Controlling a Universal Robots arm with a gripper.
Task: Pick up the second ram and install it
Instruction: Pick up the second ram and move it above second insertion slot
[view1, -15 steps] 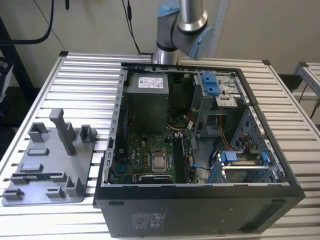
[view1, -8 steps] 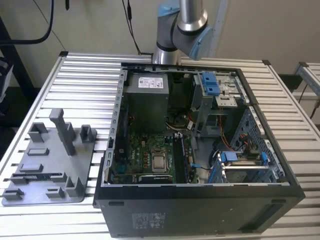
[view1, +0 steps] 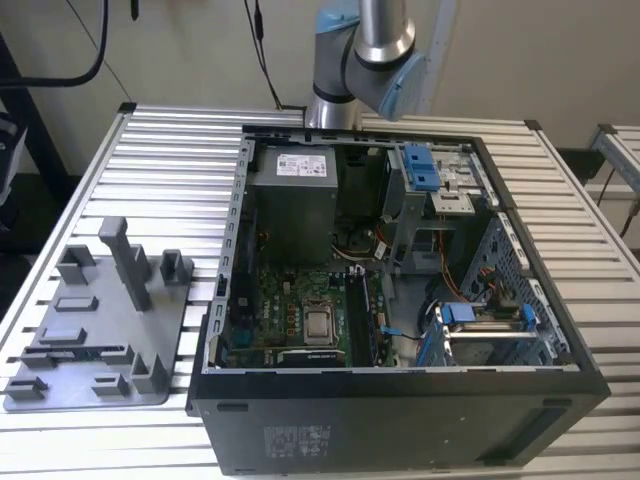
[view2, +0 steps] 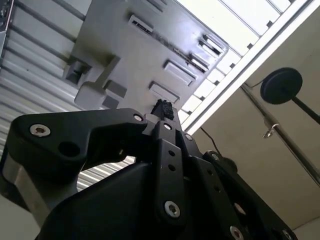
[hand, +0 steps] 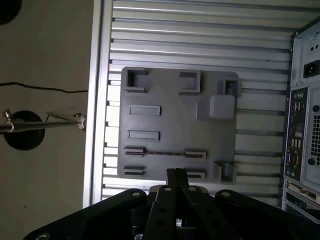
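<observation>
Evidently the pickup has barely begun: the claw (hand: 176, 173), pinched shut and empty, hangs well above the grey plate (hand: 175, 120) holding the memory stick (hand: 165, 153). Grasping it calls for opening and aligning.

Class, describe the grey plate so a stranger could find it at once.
On the slatted metal table, at the exterior view's left of the open computer case, lies a flat grey plate. Nothing else there is plain grey with upright blocks, one tall.

Slatted aluminium table (view1: 170, 150) is being backed by a plain beige wall (view1: 180, 50); black cables (view1: 257, 25) are being hung against it; beige floor (hand: 45, 190) is being lit evenly.
</observation>
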